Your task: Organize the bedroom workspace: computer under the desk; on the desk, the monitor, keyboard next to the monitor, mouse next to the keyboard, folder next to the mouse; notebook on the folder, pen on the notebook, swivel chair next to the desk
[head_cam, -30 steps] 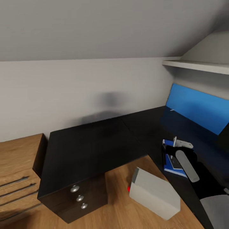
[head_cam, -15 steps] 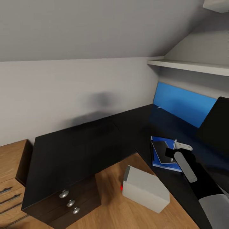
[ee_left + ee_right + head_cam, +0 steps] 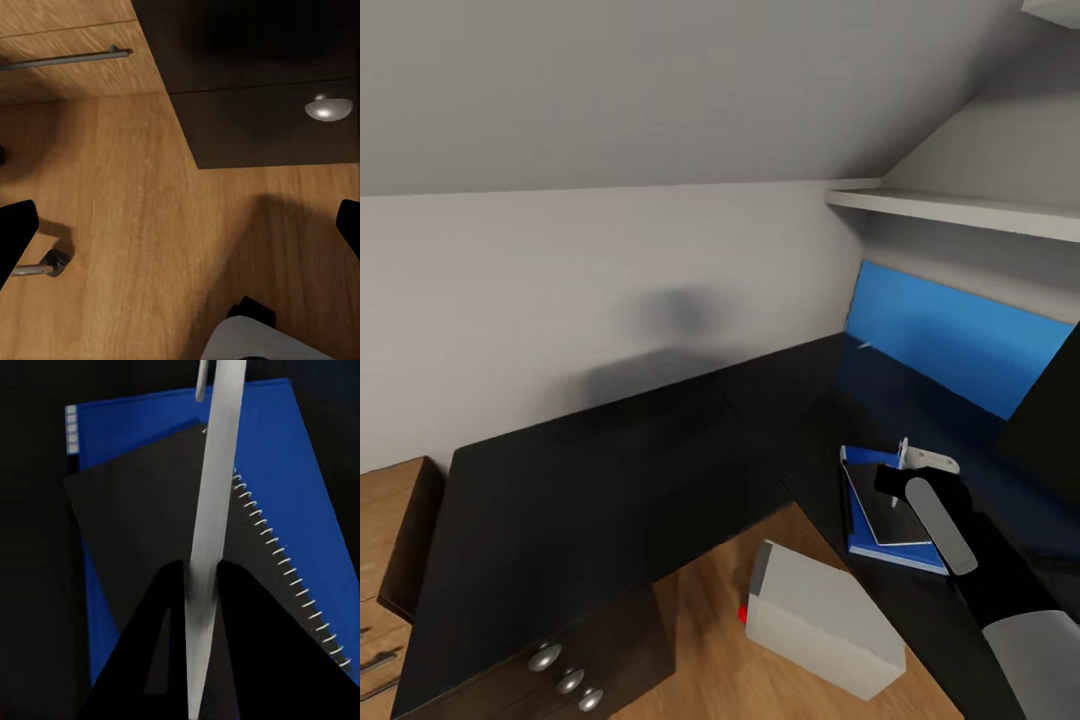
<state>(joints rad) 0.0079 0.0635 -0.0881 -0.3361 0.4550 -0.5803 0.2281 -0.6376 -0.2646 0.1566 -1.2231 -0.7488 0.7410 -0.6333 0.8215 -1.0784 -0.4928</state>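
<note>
**Pen over the notebook: final stacking step**

While you read the right wrist view, note that the right gripper (image 3: 201, 585) has its two black fingers pressed against the slim silver-white pen (image 3: 212, 510), pinching it near its lower end. The pen hangs directly above the dark spiral-bound notebook (image 3: 150, 532), which lies skewed on the flat bright blue rectangular folder (image 3: 300, 472). Whether the pen tip touches the notebook cannot be told.

In the head view, the folder (image 3: 895, 550) and notebook (image 3: 885, 505) rest on the right-hand wing of the long black L-shaped desk (image 3: 610, 470), with the right gripper (image 3: 905, 480) over them. The small pale grey box-shaped computer (image 3: 825, 620) stands on the wooden floor in the inner corner of the desk, not clearly beneath the top.

Change since one second ago: the whole head view has shifted, so the camera has moved, not the objects. The stack and computer keep their places relative to the desk. The gripper has settled closer over the notebook's centre.

Judgement: folder and notebook are placed; lowering and releasing the pen is the step in hand. Release it low and flat, since it may roll off.

The left gripper's fingers (image 3: 15, 232) stand spread wide apart, holding nothing, above the wooden floor (image 3: 135, 225).
</note>
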